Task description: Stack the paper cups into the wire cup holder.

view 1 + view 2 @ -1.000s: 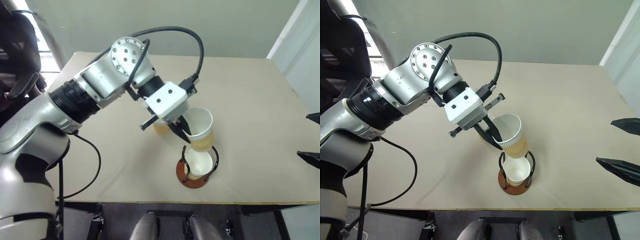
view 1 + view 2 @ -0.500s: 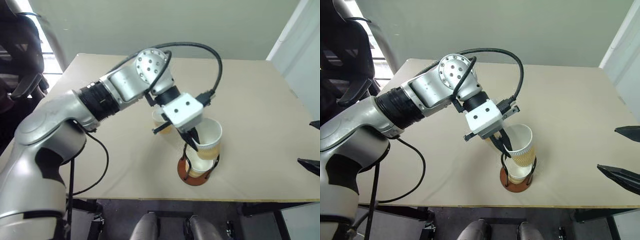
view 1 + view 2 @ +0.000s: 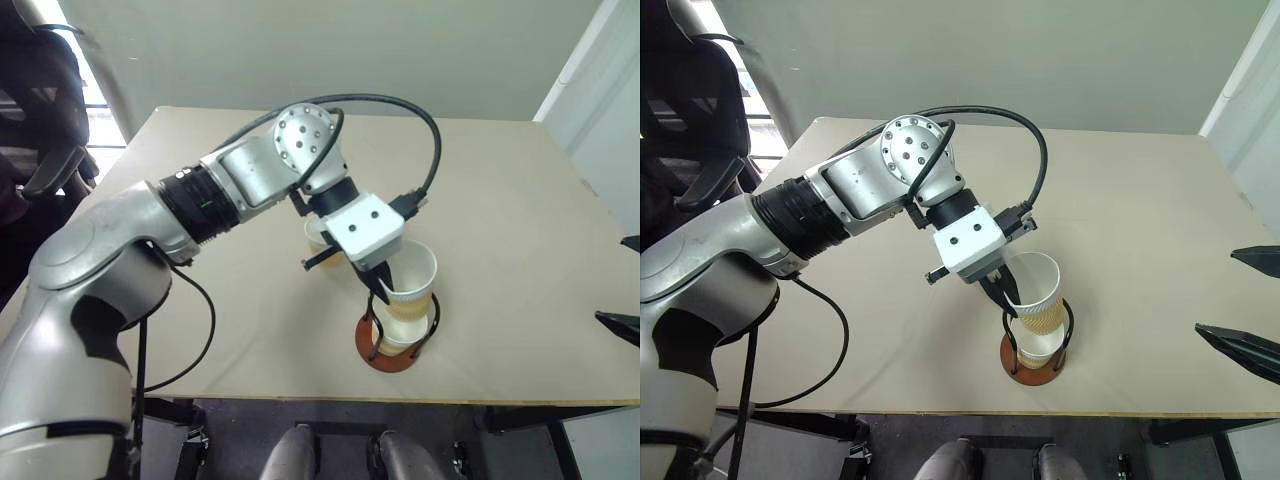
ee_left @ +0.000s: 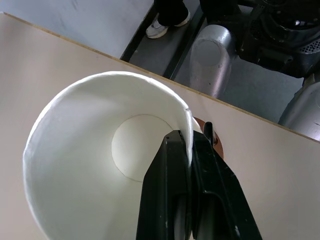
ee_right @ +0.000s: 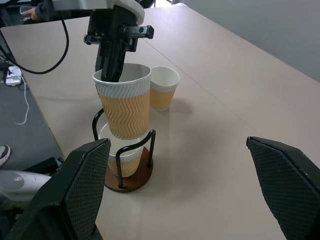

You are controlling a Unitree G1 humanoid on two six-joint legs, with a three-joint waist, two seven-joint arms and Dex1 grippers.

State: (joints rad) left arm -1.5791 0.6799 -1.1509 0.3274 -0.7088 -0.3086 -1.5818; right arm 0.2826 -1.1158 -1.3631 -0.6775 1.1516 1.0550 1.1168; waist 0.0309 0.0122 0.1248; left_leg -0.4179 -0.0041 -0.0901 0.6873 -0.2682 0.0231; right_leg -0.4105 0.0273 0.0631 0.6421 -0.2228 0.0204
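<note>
Now the beige table point(image 3: 500, 200) spreads under me, and my left arm reaches across its near half. A second ago that arm held its load slightly higher; since then it has come down a little, so the cup it carries has dropped from above the wire cup holder point(image 3: 1033, 361) to sit partly between the two black wire loops.

The holder stands close to the table's near edge, its reddish-brown disc flat on the surface. One paper cup point(image 5: 124, 157) already rests upright inside it, as it did before. My left gripper point(image 3: 380, 289) pinches the rim of the carried cup point(image 3: 1038, 293), one black finger inside the white wall and one outside, jaws pressed tight on the paper. This cup tilts slightly, its bottom entering the mouth of the seated cup; I cannot tell whether it is fully nested.

The third cup point(image 5: 164, 88) stands upright on the table just behind the holder, in the same spot as earlier.

My right gripper point(image 5: 192, 195) hangs at the table's right edge, apart from the cups, its two fingers spread wide and holding nothing, unchanged.
</note>
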